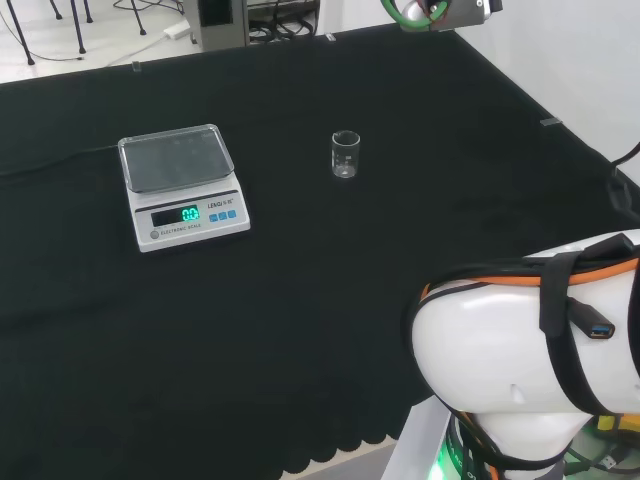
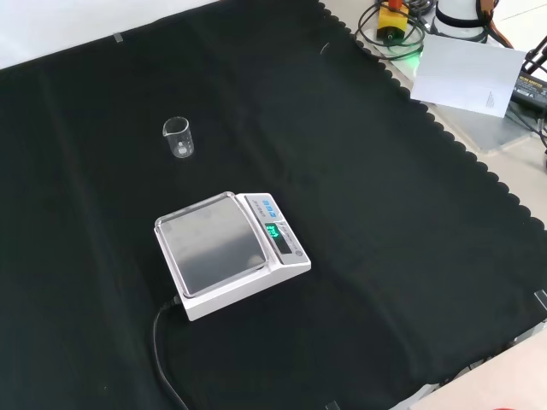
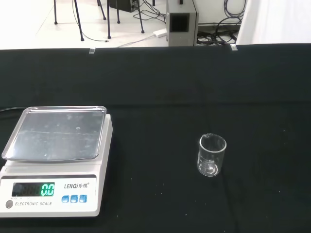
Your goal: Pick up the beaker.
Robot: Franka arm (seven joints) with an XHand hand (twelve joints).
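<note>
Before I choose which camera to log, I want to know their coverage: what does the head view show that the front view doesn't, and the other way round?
Head view alone: the arm's big white link in the right foreground, and chair legs and cables on the floor beyond the cloth's far edge.

Front view alone: the scale's black cord trailing over the cloth toward the view's bottom, and a white sheet lying off the cloth at top right.

Both: the black cloth, the clear empty beaker standing upright, and the scale with its lit display, apart from the beaker.
</note>
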